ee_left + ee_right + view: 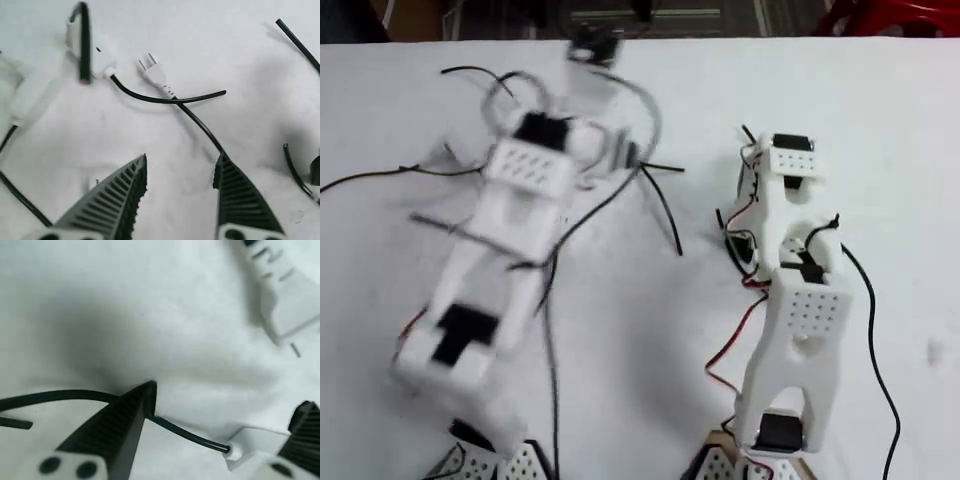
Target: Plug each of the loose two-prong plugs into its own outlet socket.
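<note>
Left gripper (pixel 180 167), open at eleven o'clock of the table (pixel 880 120), faces a white two-prong plug (pixel 156 75): likely light, floppy cord (pixel 200 125); grip its rigid body.

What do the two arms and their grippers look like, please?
The left arm and right arm are white plastic shells with black motor blocks and panels of small holes; thin red and black wires trail along them. The left gripper and right gripper each have two dark, ribbed, wedge-shaped fingers.

White table (pixel 880 90) w/ red obj. (pixel 900 15) behind
</note>
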Robot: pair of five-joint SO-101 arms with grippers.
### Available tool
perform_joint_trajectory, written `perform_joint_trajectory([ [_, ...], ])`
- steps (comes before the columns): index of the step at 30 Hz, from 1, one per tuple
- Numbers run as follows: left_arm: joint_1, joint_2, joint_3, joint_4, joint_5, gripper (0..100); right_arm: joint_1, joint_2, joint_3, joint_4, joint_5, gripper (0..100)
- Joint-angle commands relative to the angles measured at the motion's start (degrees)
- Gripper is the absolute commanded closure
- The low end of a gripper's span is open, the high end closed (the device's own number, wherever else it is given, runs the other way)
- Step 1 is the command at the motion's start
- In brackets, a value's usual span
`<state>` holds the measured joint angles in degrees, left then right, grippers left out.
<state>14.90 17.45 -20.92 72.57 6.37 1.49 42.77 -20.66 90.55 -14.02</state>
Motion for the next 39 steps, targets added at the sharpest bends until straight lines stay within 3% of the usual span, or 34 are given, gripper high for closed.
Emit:
perform_joint_trajectory([
  [1, 1.6, 14.0, -23.3, 6.0, 6.0, 77, -2.1, -0.8, 2.4, -2.4, 0.0, 57.7],
  [9, 0.6, 41.2, -56.0, 7.0, 19.9, 67, -0.7, -0.9, 2.4, -2.6, -3.8, 57.7],
  [15, 0.7, 53.2, -75.5, 9.4, 23.6, 70, -1.0, -0.8, 2.4, -2.6, -3.6, 57.7],
  [28, 0.0, 62.5, -73.3, 10.3, 23.9, 74, -1.1, -0.7, 2.5, -2.6, -3.8, 57.7],
  [36, 0.0, 63.3, -73.5, 13.2, 29.4, 74, -1.1, 0.4, 2.1, -2.5, -3.8, 57.7],
  [39, 0.1, 65.8, -73.8, 13.5, 29.5, 79, -1.1, 0.4, 2.1, -2.5, -3.9, 57.7],
])
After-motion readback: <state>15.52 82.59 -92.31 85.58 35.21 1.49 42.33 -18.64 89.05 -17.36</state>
